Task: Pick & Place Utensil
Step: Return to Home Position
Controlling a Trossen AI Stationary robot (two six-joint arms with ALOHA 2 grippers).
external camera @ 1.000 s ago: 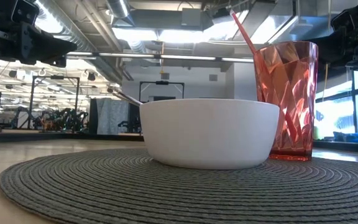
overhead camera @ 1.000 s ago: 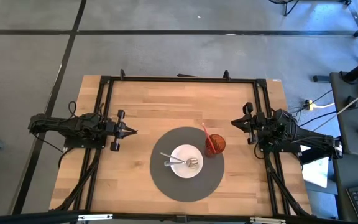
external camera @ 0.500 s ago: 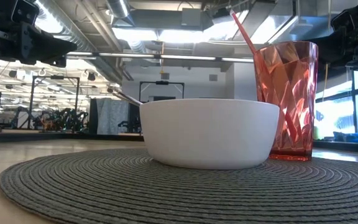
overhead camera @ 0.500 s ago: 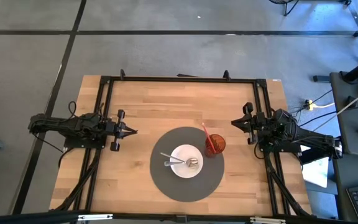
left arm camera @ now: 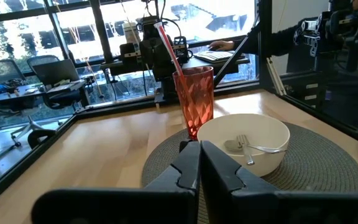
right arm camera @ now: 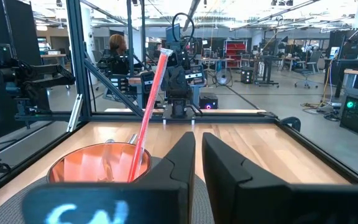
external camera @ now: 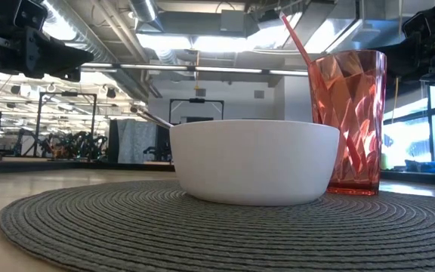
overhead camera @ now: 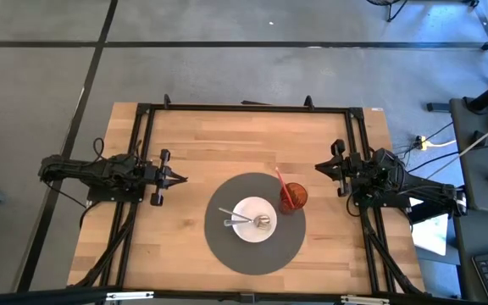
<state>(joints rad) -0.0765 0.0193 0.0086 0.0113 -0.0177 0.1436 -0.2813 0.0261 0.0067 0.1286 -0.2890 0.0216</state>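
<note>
A white bowl [overhead camera: 254, 219] stands on a round grey woven placemat [overhead camera: 227, 246]. A metal fork [left arm camera: 246, 148] and a metal spoon [left arm camera: 231, 146] lie in it, and both handles stick out over the bowl's rim [external camera: 152, 117]. Beside the bowl stands a red faceted cup [overhead camera: 294, 197] with a red stick [overhead camera: 283, 185] leaning in it. My left gripper [overhead camera: 181, 179] hovers shut over the table left of the mat, pointing at the bowl [left arm camera: 244, 149]. My right gripper [overhead camera: 318, 166] hovers shut right of the cup [right arm camera: 98, 165], pointing toward it. Neither gripper touches anything.
A black frame [overhead camera: 244, 108] runs around the wooden table top [overhead camera: 219, 144]. Bare wood lies between each gripper and the mat and along the far side. Beyond the table are desks, other robot rigs and a person [right arm camera: 115, 46].
</note>
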